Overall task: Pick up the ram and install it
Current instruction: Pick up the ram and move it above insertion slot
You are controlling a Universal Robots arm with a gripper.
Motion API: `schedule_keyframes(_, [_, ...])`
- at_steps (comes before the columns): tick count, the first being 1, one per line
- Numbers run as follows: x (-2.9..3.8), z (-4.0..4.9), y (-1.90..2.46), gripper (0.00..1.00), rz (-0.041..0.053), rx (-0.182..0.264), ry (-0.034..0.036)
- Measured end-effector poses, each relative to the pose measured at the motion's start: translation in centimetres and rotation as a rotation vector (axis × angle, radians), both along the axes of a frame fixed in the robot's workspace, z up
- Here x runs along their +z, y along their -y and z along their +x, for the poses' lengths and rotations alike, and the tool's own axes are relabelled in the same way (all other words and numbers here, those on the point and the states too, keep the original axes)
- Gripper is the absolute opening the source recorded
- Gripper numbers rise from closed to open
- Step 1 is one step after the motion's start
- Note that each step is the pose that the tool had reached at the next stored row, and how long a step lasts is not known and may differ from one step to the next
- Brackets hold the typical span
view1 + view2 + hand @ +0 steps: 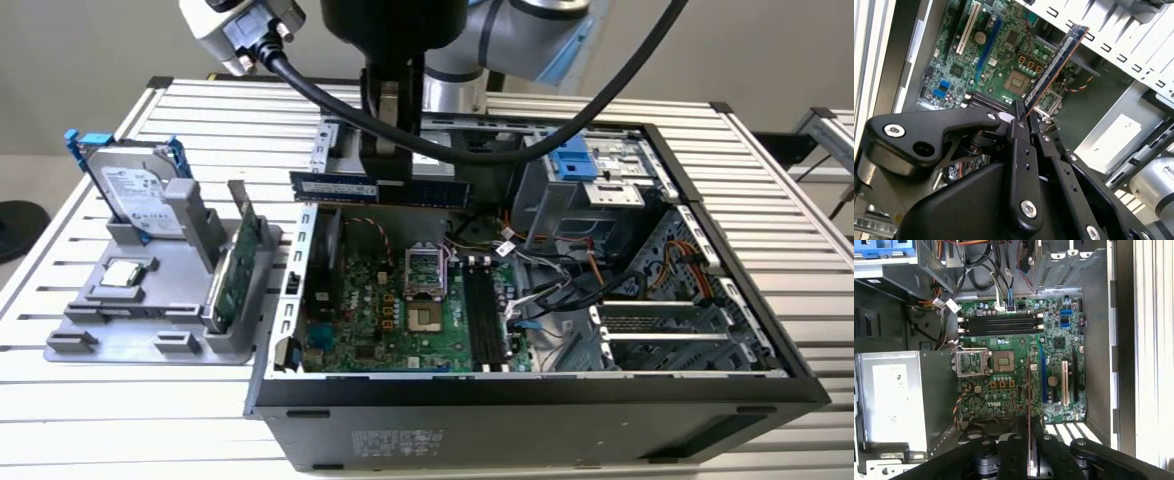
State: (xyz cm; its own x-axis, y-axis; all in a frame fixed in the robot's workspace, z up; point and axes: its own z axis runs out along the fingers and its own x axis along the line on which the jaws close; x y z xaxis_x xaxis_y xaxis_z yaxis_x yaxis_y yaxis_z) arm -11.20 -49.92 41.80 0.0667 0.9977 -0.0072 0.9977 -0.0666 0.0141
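Observation:
My gripper (387, 160) is shut on the ram (380, 187), a long narrow stick held level on its edge above the back of the open computer case (534, 395). In the second wrist view the ram (1056, 62) sticks out edge-on from the shut black fingers (1019, 130) of the gripper (1026, 114). In the first wrist view the ram (1029, 395) is a thin line rising from the gripper (1030, 432) over the motherboard (1019, 390). The black memory slots (999, 325) lie apart from it, beyond the processor socket (1003, 360); in the exterior view the slots (485, 320) are below and nearer the front.
A grey holder (147, 335) at the exterior view's left carries a silver hard drive with blue rails (134, 185), a green expansion card (238, 265) and a small square chip (123, 272). Loose cables (547, 270), a drive cage (587, 190) and the case walls surround the motherboard (374, 320).

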Motion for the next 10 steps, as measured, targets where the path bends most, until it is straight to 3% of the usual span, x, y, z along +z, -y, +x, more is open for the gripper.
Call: schedule_keyframes(10, [0.0, 1.46, 0.0, 0.0, 0.0, 0.0, 0.0])
